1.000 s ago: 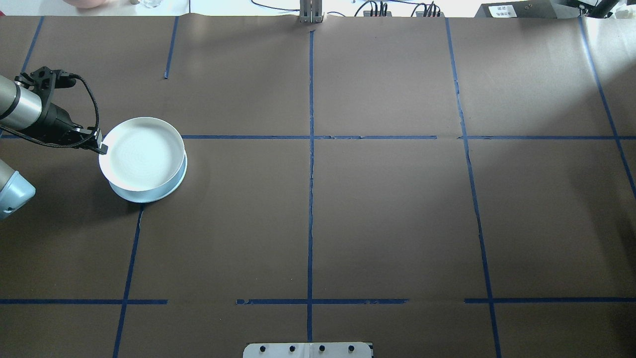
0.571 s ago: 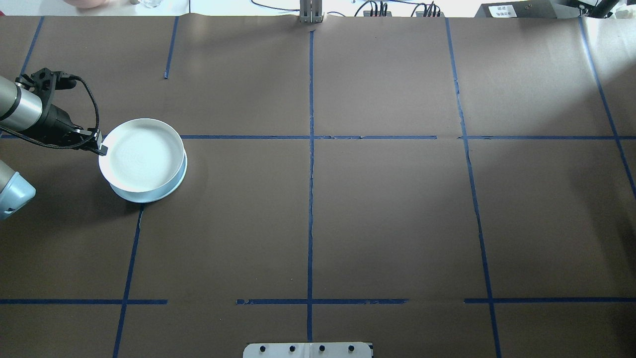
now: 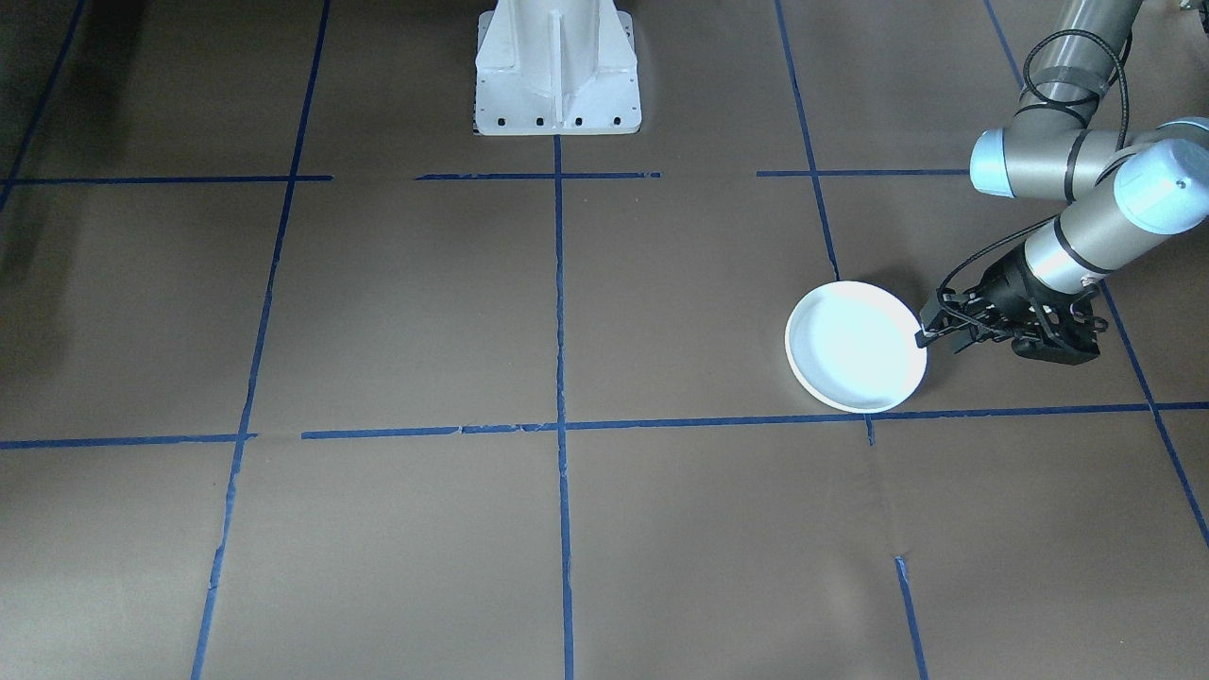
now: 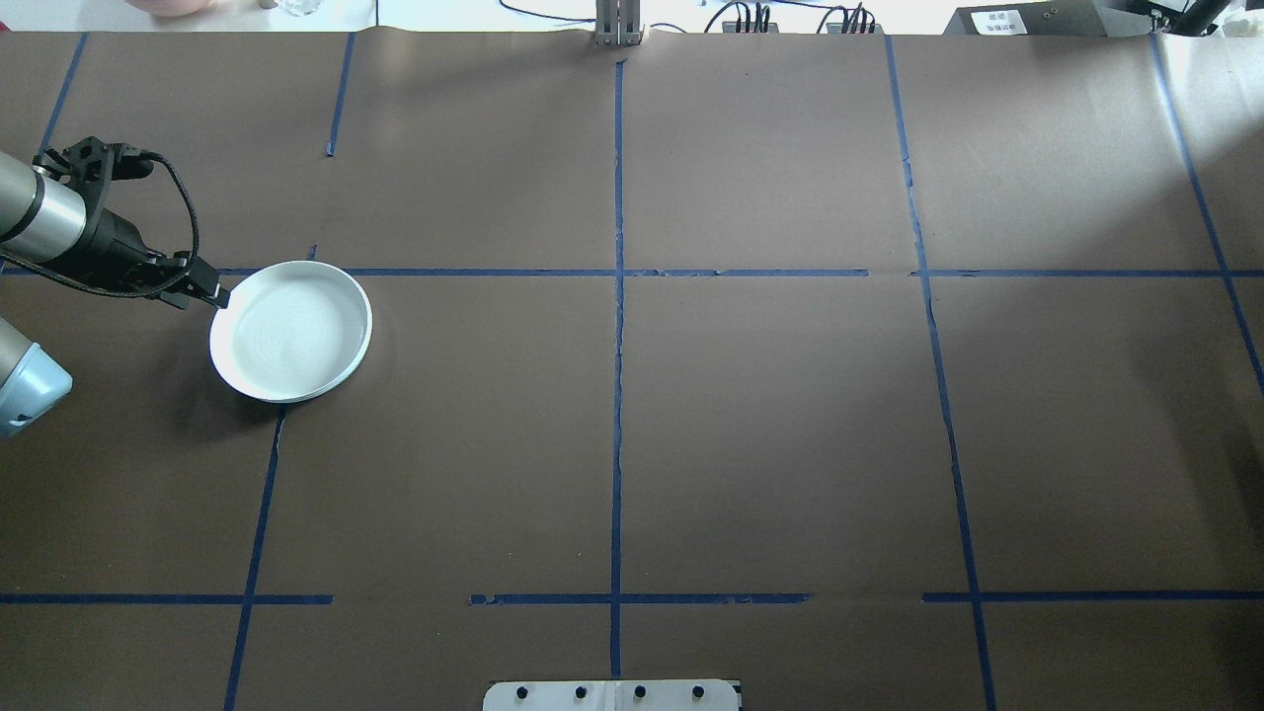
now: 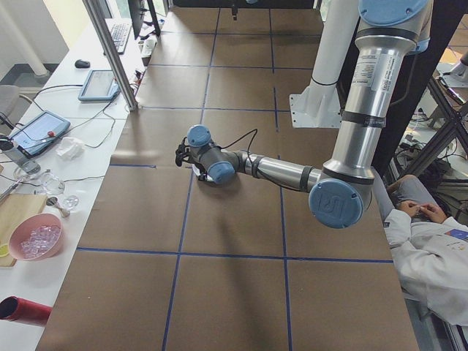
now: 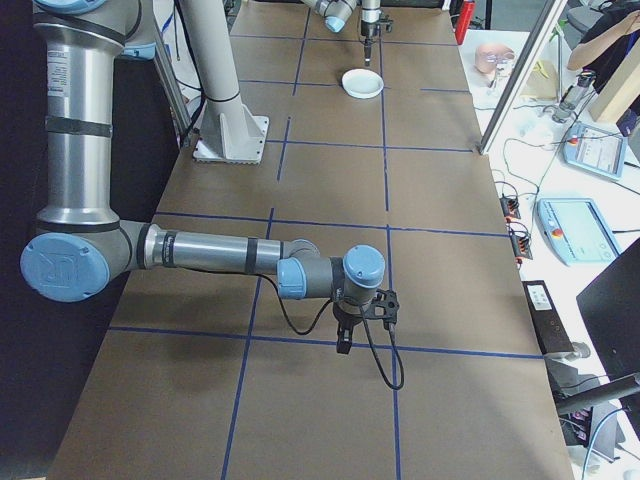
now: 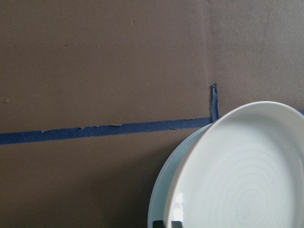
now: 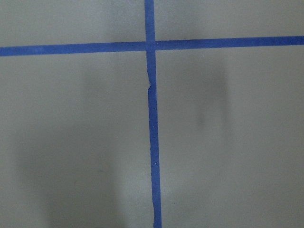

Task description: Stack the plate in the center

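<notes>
**Left gripper open at plate rim, far-left desk**

Round shallow pale-blue plate (image 4: 291, 331) sits on a second like plate (image 7: 166, 190), left side of brown paper-covered desk (image 4: 750, 425). Left gripper (image 4: 210, 293) has released its rim. Right gripper (image 6: 343, 340) hovers over blue tape; opening unclear.

Your left arm reaches out low and nearly level, its silver forearm ending in the black left gripper (image 4: 202, 287) (image 3: 935, 326), whose fingertips are parted at the rim of the plate (image 4: 291, 331) just ahead of them. A black cable loops over the wrist behind the pincer. Your right gripper (image 6: 343, 343) points straight down from a bent wrist, its forearm stretched level; you cannot tell whether it is parted or closed
</notes>
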You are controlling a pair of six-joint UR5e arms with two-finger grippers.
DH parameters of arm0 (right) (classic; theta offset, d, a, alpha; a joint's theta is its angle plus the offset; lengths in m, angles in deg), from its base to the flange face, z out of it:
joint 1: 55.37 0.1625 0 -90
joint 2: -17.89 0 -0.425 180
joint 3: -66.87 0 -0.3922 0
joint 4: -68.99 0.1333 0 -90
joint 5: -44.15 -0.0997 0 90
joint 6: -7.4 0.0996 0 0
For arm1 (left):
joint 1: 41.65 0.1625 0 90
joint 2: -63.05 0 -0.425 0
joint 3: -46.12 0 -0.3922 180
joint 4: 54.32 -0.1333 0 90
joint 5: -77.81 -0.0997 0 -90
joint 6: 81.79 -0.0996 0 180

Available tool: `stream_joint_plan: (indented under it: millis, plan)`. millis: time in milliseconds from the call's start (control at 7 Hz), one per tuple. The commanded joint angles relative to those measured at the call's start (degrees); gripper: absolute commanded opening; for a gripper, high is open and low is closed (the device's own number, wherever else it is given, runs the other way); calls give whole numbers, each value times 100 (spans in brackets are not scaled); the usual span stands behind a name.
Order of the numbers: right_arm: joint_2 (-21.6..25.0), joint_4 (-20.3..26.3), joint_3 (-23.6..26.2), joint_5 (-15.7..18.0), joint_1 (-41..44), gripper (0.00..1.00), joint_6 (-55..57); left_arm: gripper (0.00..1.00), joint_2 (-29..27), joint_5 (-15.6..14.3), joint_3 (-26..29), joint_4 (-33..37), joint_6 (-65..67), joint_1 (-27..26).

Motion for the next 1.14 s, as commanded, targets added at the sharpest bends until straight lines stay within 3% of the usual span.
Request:
stream_joint_plan:
  millis: [0,429,571,1000]
  plan:
    - [0,-2,0,0,0,100,0,100,9,2,-6,1,-18,-54]
    - [0,7,0,0,0,100,0,100,253,64,-6,-462,-830,-1113]
    - [0,7,0,0,0,100,0,100,412,186,-6,-1039,-1749,-1631]
    - [0,-2,0,0,0,100,0,100,773,187,3,-2753,-4686,-3030]
